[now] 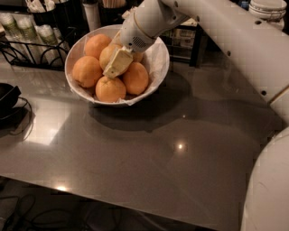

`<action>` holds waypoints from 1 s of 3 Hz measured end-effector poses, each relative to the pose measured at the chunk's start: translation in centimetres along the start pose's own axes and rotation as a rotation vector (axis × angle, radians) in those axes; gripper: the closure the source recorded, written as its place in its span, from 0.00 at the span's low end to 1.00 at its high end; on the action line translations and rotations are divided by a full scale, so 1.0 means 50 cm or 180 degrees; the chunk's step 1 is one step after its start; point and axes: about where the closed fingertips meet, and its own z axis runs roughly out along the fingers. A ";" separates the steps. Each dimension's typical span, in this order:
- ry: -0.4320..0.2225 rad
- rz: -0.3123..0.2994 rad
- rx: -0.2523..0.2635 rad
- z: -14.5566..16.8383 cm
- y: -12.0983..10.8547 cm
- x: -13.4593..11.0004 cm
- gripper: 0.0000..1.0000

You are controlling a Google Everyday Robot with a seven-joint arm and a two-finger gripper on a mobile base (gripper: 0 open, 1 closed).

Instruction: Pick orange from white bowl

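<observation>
The white bowl [160, 63], lined with white paper, stands at the back of the grey table [149, 158] and holds several oranges. The yellower orange [107, 54] lies in the middle of the pile, between deeper orange fruits at the back [97, 44], left [86, 71], front [110, 89] and right [135, 77]. My gripper [116, 64] reaches down into the bowl from the upper right and lies against the right side of the yellower orange, hiding part of it.
A black wire rack with bottles [27, 34] stands behind the bowl at the left. A black object with cables [8, 97] sits at the table's left edge. My arm [235, 40] spans the upper right. A white jar [270, 9] stands at the back right.
</observation>
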 end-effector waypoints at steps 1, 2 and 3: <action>-0.0247 0.0027 0.0079 -0.045 0.020 -0.010 1.00; -0.0463 0.0001 0.0286 -0.124 0.045 -0.023 1.00; -0.0558 -0.0058 0.0410 -0.183 0.056 -0.039 1.00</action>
